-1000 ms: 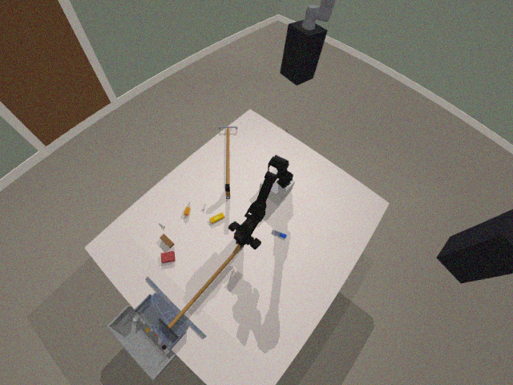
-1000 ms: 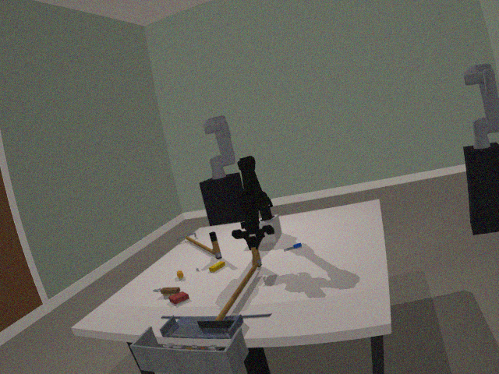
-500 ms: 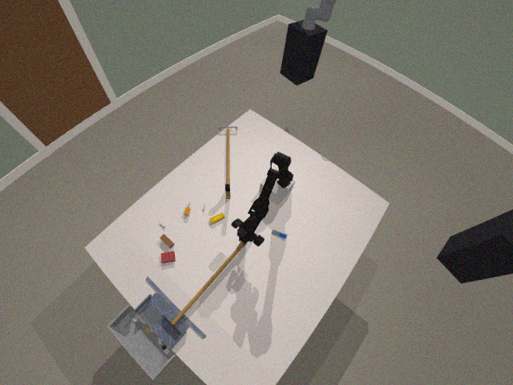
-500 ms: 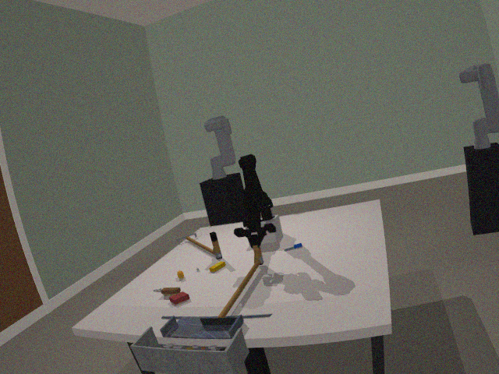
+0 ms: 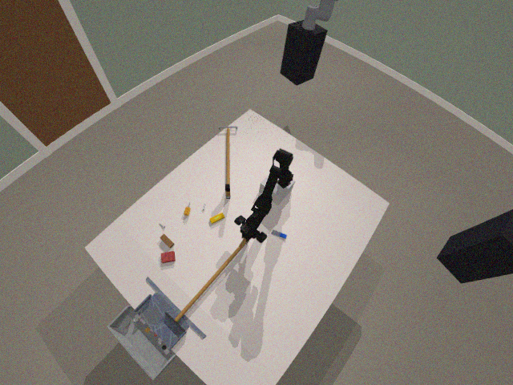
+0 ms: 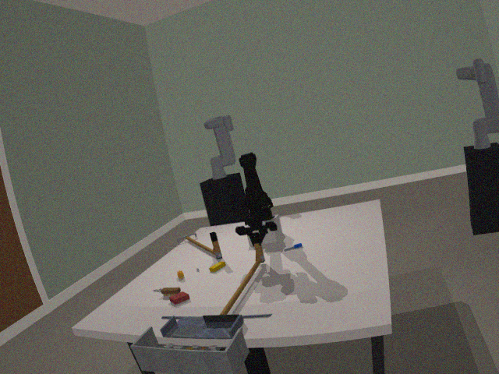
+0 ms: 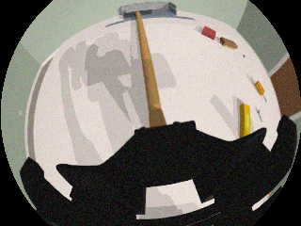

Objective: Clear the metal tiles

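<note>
My gripper (image 5: 246, 239) (image 6: 257, 242) (image 7: 157, 125) is shut on the wooden handle of the long scraper (image 5: 213, 281) (image 6: 242, 284) (image 7: 147, 66), above the middle of the table. The handle slopes down to the dark blade (image 5: 174, 324) (image 6: 221, 320), which is over the near part of the steel plate (image 5: 155, 307) (image 6: 181, 329). Whether the blade touches the plate I cannot tell. I see no tile on the visible plate; the blade hides a part. Several small tiles (image 5: 147, 330) (image 6: 191, 347) lie in the catch box (image 5: 139, 346) (image 6: 181, 360), along its plate side.
A second long wooden tool (image 5: 228, 159) lies at the back left. A yellow block (image 5: 216, 218) (image 6: 217, 266), a red block (image 5: 167, 257) (image 6: 179, 298), a brown-handled tool (image 5: 167, 241) and an orange-handled tool (image 5: 187, 211) lie left. A blue-handled tool (image 5: 282, 235) (image 6: 298, 245) lies right.
</note>
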`<state>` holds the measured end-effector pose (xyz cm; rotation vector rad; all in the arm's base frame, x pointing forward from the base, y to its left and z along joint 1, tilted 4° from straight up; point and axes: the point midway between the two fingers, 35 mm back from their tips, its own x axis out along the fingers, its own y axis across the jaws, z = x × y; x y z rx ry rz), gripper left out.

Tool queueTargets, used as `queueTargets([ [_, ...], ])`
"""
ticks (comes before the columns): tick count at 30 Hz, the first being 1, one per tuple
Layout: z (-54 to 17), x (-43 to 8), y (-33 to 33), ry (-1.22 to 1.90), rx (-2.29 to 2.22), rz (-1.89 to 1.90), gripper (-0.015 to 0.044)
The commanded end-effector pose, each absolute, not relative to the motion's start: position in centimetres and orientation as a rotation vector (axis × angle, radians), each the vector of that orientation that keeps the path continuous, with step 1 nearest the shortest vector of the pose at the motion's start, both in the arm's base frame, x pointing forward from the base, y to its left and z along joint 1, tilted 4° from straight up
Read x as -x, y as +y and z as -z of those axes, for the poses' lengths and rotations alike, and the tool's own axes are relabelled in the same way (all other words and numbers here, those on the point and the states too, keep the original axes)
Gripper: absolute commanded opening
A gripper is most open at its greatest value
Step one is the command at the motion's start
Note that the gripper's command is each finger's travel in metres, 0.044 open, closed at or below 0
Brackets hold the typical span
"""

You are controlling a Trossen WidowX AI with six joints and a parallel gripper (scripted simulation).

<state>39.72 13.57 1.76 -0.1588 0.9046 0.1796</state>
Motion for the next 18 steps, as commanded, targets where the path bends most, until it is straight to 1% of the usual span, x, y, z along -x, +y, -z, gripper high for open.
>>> queueTargets([
  [1,-2.1,-39.0,13.6,0.892,0.157,-0.18,0.0],
  [18,-1.9,-36.4,12.9,0.891,0.157,-0.18,0.0],
])
